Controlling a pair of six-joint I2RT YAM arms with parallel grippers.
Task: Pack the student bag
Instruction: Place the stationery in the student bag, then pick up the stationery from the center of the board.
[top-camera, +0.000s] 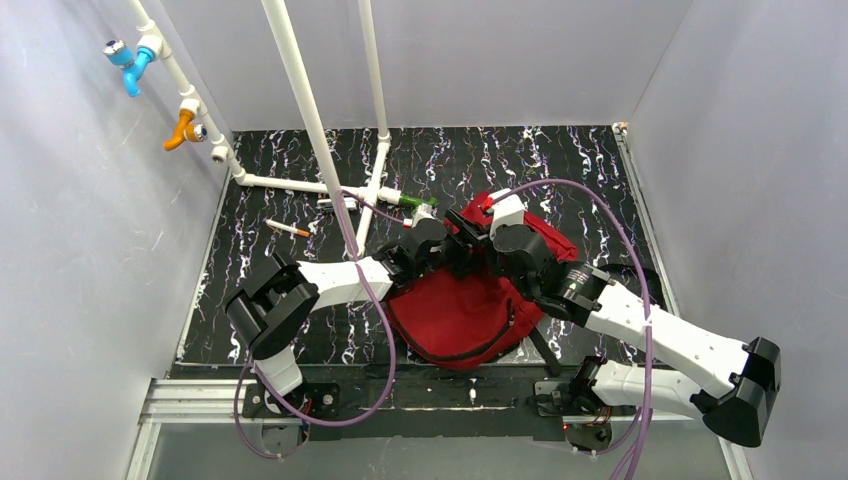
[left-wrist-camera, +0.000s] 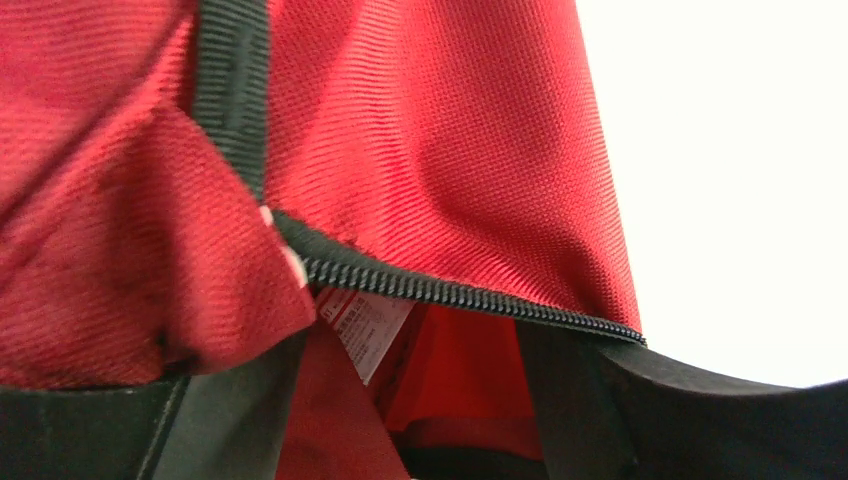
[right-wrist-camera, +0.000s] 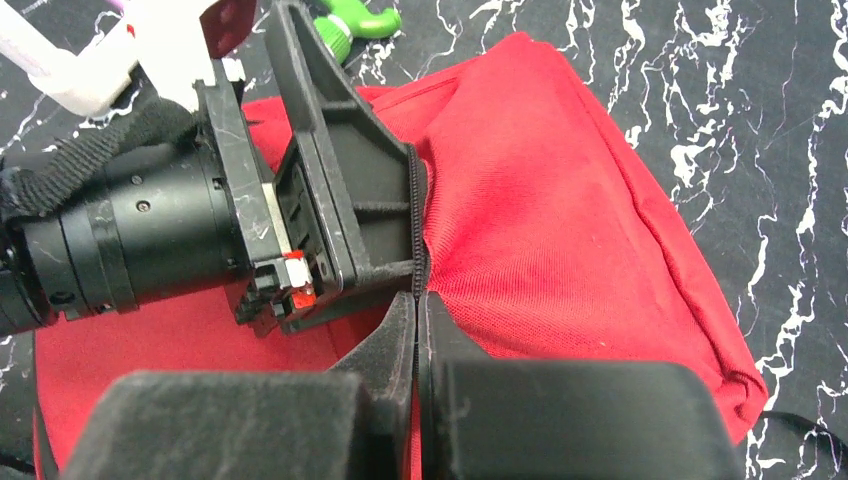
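The student bag (top-camera: 455, 315) is a dark-red backpack lying mid-table, its top toward the far side. Both grippers meet at its top edge. My right gripper (right-wrist-camera: 418, 305) is shut on the bag's black zipper edge (right-wrist-camera: 415, 220) and pinches it between the pads. My left gripper (top-camera: 432, 243) is open; one black finger (right-wrist-camera: 340, 190) lies against the same zipper edge. In the left wrist view the red fabric (left-wrist-camera: 430, 140) fills the left and middle of the frame, with the zipper (left-wrist-camera: 450, 295), a white label (left-wrist-camera: 365, 325) and the inside of the bag between the spread fingers (left-wrist-camera: 720, 420).
A white pipe frame (top-camera: 310, 130) rises from the far-left table, with blue (top-camera: 128, 68) and orange (top-camera: 185, 128) valves on the left wall. An orange-tipped pen (top-camera: 288, 229) lies left of the bag and a green item (top-camera: 412, 201) at its far-left. Grey walls close the cell.
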